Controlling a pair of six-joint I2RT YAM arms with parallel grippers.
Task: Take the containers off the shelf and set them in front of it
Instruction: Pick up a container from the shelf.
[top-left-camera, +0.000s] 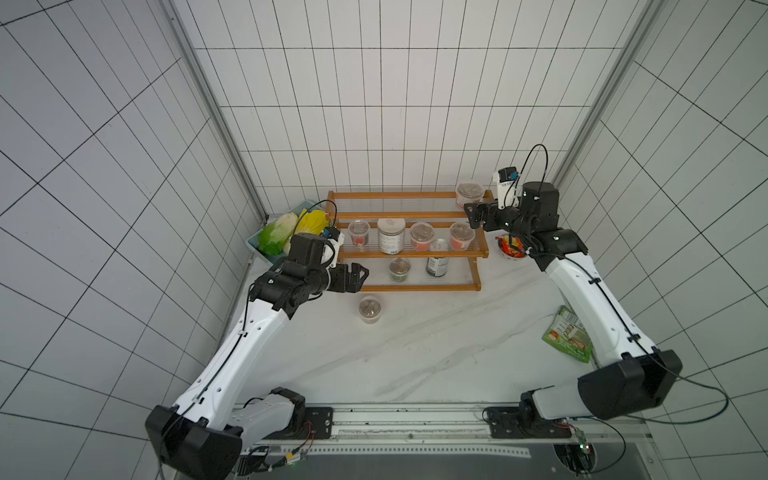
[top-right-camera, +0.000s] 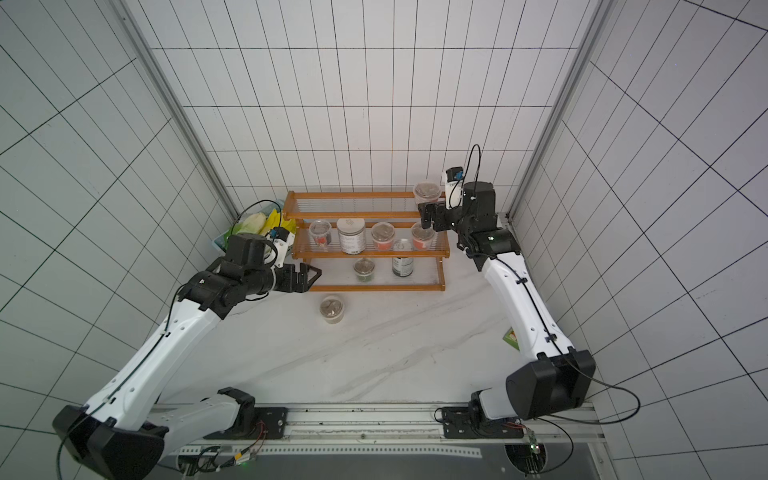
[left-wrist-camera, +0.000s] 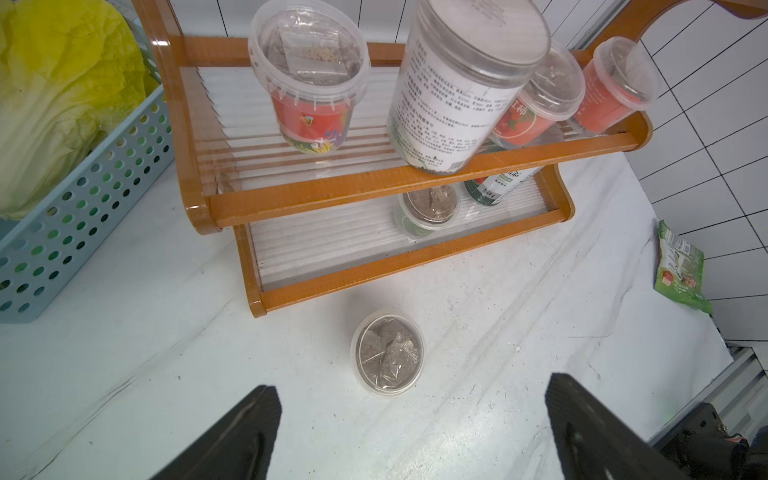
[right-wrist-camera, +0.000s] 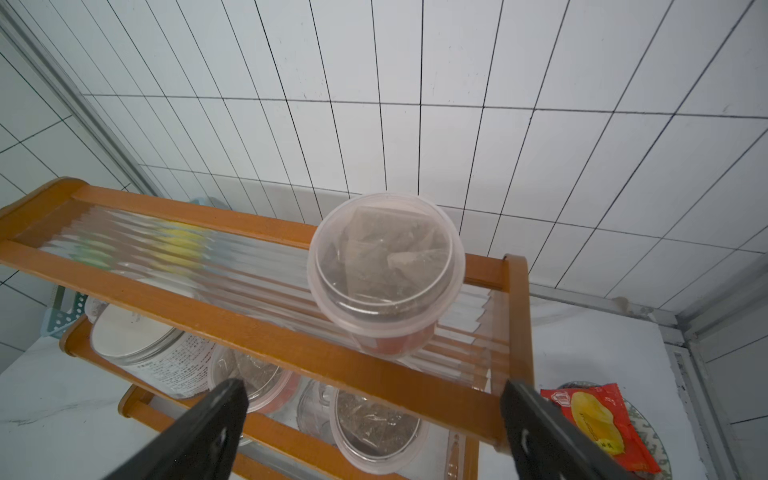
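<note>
Seven containers (top-left-camera: 391, 237) sit on the shelf (top-left-camera: 395, 194); one cup (top-left-camera: 369, 308) stands on the table (top-left-camera: 436, 357) below it, mid-frame. Your left claw (top-left-camera: 360, 280) and right claw (top-left-camera: 471, 216) are released. The top-tier cup (right-wrist-camera: 390, 332), upper right of the shelf, looks light, slick, thin-walled: grip its body under the lid (right-wrist-camera: 382, 245).

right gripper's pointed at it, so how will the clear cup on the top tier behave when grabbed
The cup on the top tier probably feels light: only loose sachets show through its lid. Its thin clear wall may flex if squeezed hard. Tapering toward its base, it could slip through the right gripper unless held under the rim.
</note>
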